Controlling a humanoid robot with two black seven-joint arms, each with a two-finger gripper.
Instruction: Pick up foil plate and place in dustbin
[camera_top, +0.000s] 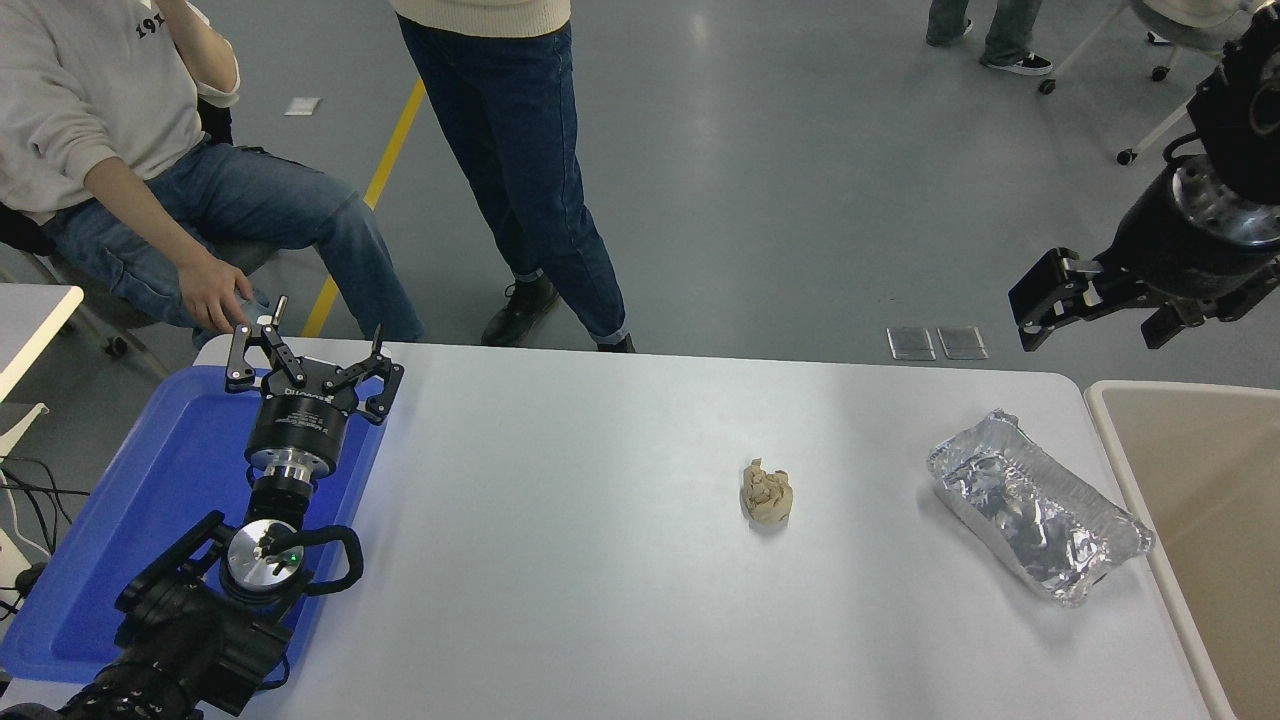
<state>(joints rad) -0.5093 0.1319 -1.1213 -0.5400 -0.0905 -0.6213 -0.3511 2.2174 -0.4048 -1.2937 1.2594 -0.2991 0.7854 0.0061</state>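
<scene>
The foil plate (1040, 520), a crinkled silver oblong tray, lies on the white table (560, 560) near its right edge, slanted toward the near right. The dustbin (1215, 470), cream-rimmed with a beige inside, stands just right of the table, its rim close to the plate's near end. My right gripper (1097, 312) hangs open and empty in the air over the floor beyond the table's far right corner, well above and behind the plate. My left gripper (305, 352) is parked open over the blue tray at the lower left.
A small crumpled tan paper wad (766, 493) lies mid-table, left of the plate. A flat blue tray (150, 470) covers the table's left end. One person sits at the far left with a hand (215, 298) near the tray; another stands at the far side (530, 170).
</scene>
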